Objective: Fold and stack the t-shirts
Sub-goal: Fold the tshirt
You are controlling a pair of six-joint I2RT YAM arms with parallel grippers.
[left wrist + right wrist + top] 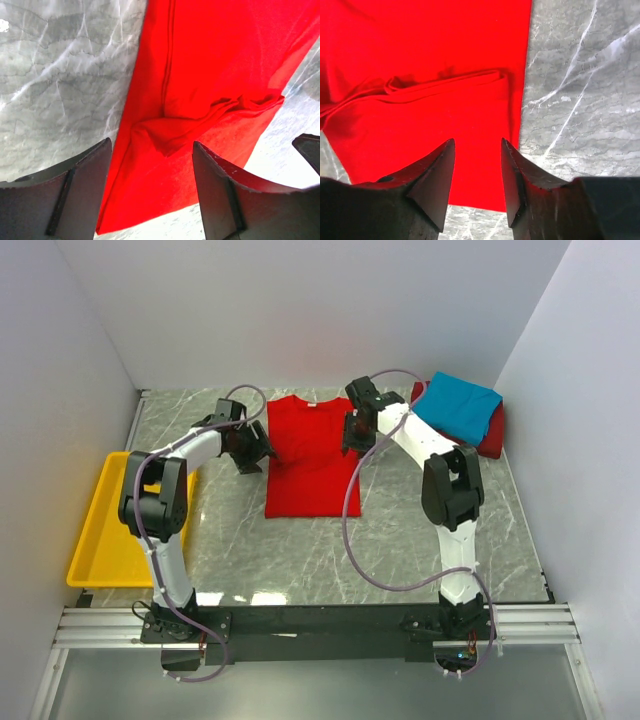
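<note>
Left gripper (151, 146), right gripper (478, 143), jaws apart over bright red t-shirt (312, 462)

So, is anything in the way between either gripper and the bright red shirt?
Nothing visible. The left gripper and right gripper both hang open directly over the side edges of the bright red shirt, and only cloth and the marble tabletop lie beneath them.

Plain white walls (300, 310) enclose a grey, white-veined marble-look tabletop (300, 550), with an aluminium rail (110, 626) along its near edge.
</note>
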